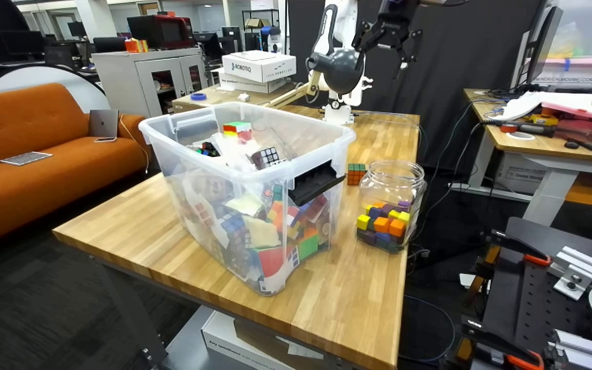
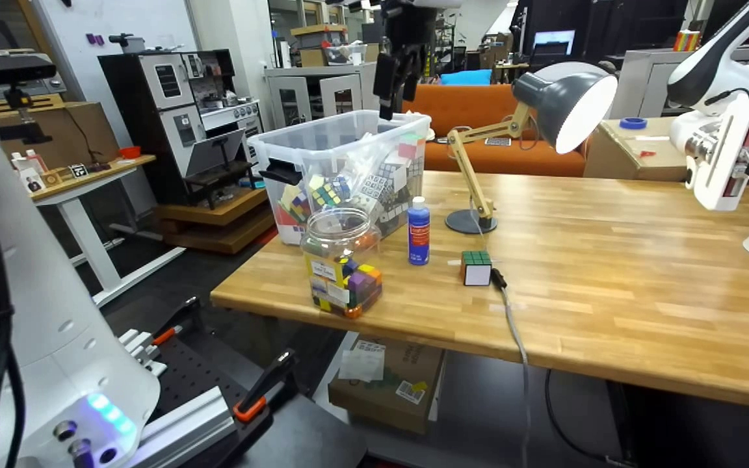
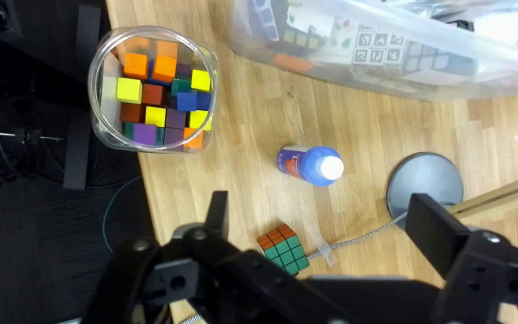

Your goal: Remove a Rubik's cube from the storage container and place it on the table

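The clear storage container [image 1: 312, 154] stands on the wooden table [image 1: 357, 288] and also shows in an exterior view [image 2: 348, 146] and the wrist view [image 3: 448, 90]. It is full of mixed puzzle cubes and papers. Near its top lie a white-and-black Rubik's cube [image 1: 269, 155] and a cube with red, white and green faces [image 1: 237, 129]. A separate green-and-orange Rubik's cube [image 2: 476, 269] sits on the table, also in the wrist view [image 3: 284, 249]. My gripper [image 3: 324, 220] is open and empty, high above the table; an exterior view shows it [image 2: 393, 91] above the container's height.
A clear jar of coloured blocks [image 3: 155, 94] stands near the table edge. A blue bottle [image 2: 419, 234] stands beside the container. A desk lamp [image 2: 566, 107] with a round base [image 3: 425, 180] and cable stands near it. Another white arm [image 2: 725, 143] is at the table's far end.
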Available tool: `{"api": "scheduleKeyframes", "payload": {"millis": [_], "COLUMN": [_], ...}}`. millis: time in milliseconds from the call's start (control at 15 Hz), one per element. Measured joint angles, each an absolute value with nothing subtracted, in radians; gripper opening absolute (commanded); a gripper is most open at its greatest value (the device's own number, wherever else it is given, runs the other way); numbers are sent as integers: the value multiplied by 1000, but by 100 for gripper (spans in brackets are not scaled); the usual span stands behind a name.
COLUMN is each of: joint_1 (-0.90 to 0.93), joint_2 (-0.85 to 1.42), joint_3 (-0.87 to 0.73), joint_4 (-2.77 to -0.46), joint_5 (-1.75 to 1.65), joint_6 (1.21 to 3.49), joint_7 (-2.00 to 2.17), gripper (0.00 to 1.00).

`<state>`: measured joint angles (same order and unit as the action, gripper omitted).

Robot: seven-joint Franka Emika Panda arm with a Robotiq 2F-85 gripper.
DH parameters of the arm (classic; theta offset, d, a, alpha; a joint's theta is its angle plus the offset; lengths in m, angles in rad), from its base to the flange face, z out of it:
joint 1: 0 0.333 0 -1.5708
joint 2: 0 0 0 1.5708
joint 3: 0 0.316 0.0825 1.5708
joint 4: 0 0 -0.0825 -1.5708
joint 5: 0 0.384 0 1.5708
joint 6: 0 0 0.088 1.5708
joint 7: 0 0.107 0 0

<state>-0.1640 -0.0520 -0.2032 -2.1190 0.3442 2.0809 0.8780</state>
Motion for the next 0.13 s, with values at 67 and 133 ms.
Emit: {"api": "scheduleKeyframes", "payload": {"millis": [67,133], "joint_1": [-164,-164], "joint_2": [-59,-49], "joint_3": [-203,-203], "joint_4": [-2121,-2120], "joint_5": [344,344], "joint_6": [2082,2084], "joint_7": [878,878], "gripper": [100,100]}}
